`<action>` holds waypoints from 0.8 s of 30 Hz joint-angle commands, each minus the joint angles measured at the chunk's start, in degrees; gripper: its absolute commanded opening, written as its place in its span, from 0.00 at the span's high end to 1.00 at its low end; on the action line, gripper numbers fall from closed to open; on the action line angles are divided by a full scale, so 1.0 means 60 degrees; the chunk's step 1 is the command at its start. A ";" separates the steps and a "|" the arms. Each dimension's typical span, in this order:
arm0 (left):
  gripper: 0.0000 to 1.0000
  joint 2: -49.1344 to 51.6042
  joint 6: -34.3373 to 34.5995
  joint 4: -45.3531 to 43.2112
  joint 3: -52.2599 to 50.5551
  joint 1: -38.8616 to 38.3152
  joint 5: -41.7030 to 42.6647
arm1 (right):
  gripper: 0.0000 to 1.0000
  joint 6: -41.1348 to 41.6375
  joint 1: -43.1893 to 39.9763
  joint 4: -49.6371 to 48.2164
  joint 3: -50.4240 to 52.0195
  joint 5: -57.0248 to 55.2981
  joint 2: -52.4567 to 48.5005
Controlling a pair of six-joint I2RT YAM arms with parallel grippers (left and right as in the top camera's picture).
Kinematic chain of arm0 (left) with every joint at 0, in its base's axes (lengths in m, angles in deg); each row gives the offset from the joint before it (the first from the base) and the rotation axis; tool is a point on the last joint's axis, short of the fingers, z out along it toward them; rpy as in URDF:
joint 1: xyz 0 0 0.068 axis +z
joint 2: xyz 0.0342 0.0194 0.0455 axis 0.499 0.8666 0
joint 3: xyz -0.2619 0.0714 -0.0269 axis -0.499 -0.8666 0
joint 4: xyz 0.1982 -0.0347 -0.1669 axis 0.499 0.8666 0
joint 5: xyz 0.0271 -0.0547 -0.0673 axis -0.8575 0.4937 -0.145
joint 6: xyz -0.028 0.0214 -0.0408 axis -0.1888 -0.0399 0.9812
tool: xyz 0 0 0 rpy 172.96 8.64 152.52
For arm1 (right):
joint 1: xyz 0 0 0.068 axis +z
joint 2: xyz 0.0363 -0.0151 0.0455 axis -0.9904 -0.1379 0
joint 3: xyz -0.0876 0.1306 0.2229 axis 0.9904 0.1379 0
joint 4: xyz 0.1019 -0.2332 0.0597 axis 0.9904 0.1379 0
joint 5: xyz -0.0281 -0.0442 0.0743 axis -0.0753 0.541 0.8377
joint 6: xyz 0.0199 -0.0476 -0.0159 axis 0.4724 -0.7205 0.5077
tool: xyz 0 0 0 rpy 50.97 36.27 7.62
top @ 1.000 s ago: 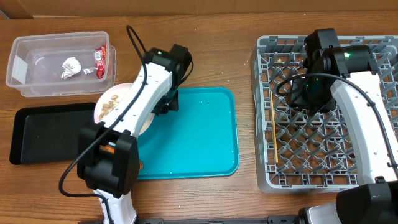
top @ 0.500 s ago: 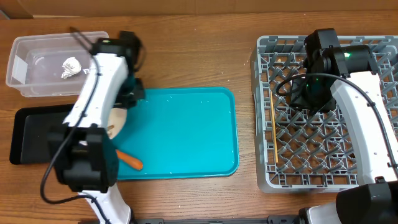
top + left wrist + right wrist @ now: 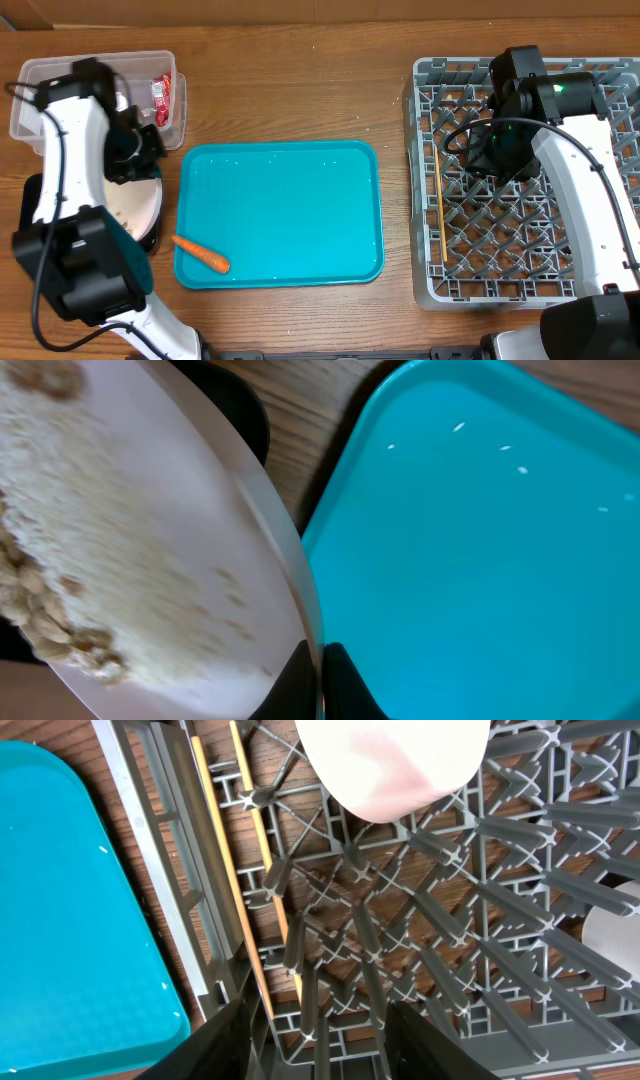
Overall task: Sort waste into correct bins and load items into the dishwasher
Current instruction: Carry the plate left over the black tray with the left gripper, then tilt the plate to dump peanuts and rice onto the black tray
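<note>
My left gripper (image 3: pixel 140 152) (image 3: pixel 320 682) is shut on the rim of the round white plate (image 3: pixel 135 205) (image 3: pixel 150 530). It holds the plate tilted over the black tray (image 3: pixel 27 195) (image 3: pixel 232 410). Tan peanut shells (image 3: pixel 45 625) and smeared rice are on the plate. The clear tub (image 3: pixel 30 75) holds the red wrapper (image 3: pixel 160 95); the tissue is mostly hidden behind my left arm. The carrot (image 3: pixel 200 255) lies on the teal tray (image 3: pixel 290 210). My right gripper (image 3: pixel 495 150) (image 3: pixel 330 1040) is open and empty above the grey dish rack (image 3: pixel 520 275) (image 3: pixel 470 950). The chopsticks (image 3: pixel 440 200) (image 3: pixel 250 850) lie in the rack.
A white dish (image 3: pixel 390 760) sits in the rack ahead of my right gripper, and another white dish (image 3: pixel 612 930) is at the right edge. The teal tray's edge (image 3: pixel 70 890) is left of the rack. Bare wood lies between tray and rack.
My left arm has swung left with the plate, from the teal tray to over the black tray, uncovering the carrot. The right arm has not moved.
</note>
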State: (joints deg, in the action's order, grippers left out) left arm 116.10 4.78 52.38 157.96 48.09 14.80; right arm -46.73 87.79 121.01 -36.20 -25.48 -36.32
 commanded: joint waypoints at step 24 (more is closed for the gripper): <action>0.96 -0.0594 -0.3927 0.1104 0.0266 0.4422 0.8528 | 0.53 -0.0058 -0.0004 -0.0044 -0.0069 -0.0102 0.0091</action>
State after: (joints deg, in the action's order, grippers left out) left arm 114.81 -15.11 58.87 157.96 73.92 61.13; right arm -46.73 87.79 120.86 -36.20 -25.50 -36.32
